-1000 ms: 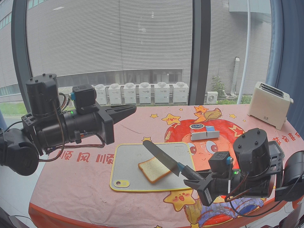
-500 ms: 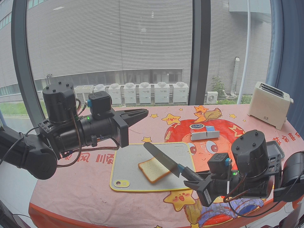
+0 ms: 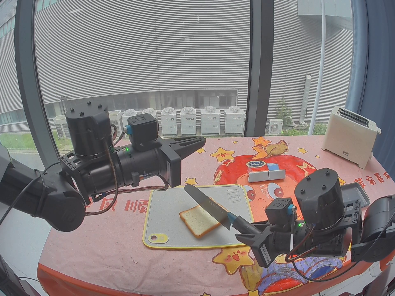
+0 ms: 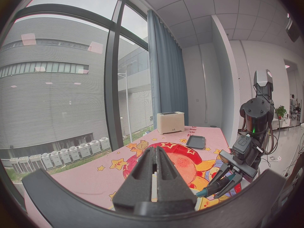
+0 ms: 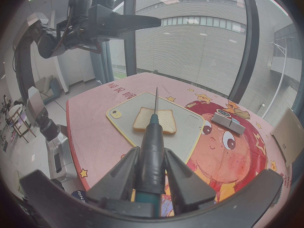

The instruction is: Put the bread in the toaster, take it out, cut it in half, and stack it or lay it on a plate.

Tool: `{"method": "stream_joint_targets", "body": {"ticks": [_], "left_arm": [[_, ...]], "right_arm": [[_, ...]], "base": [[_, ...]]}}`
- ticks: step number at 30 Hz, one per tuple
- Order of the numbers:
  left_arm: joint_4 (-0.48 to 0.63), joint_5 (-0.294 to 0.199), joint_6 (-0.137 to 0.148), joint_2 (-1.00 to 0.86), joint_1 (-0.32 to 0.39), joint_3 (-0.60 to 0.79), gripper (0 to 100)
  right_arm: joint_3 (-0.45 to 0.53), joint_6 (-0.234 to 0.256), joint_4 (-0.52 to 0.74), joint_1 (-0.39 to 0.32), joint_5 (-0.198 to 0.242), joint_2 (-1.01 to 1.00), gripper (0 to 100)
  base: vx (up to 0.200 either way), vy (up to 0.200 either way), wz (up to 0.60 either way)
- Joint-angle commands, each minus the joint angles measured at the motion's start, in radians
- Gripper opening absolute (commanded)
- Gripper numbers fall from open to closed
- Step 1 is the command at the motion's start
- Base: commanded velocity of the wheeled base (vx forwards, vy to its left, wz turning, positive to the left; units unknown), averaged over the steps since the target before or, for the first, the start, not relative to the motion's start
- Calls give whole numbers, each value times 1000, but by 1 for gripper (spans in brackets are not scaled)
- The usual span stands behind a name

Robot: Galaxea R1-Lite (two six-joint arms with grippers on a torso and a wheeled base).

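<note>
Leftward-held left gripper point(image 3: 200, 141) has travelled toward the cutting board point(image 3: 164, 210) over the last second. It now hangs in the air above the board's far edge, its fingers pressed together and holding nothing. Right gripper point(image 3: 246, 232) has crept slightly closer to the board's near right corner, carrying the knife point(image 3: 209, 205) with it. Its fingers are clamped on the knife's dark handle. The blade slants up and away from that corner, crossing above the right-hand part of the bread point(image 3: 197, 222). In the right wrist view the blade stands edge-on along the slice's middle line. The edge does not touch the bread.

Bread lies flat on the board, roughly in its middle, where it lay a second ago, uncut and in one piece. Toaster point(image 3: 349, 135) stands well beyond the board, at the table's far right corner. A dark tray point(image 3: 357, 190) lies to the right of the board, beyond the right arm. A small grey knife stand point(image 3: 266, 173) sits just past the board's far right corner. A pink cartoon-printed cloth point(image 3: 103, 243) covers the table under the board.
</note>
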Motion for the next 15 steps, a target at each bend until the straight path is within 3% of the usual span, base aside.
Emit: {"method": "stream_joint_targets", "body": {"ticks": [1,15], "left_arm": [[-3,0,-5,27,0,-39,0],[-45,0,-10,100,-2,-60,0]], "right_arm": [[0,-1,-1,0,0,8,0],[7,-14,1,0,0,17,0]], "base": [[0,0,0],[0,0,0]]}}
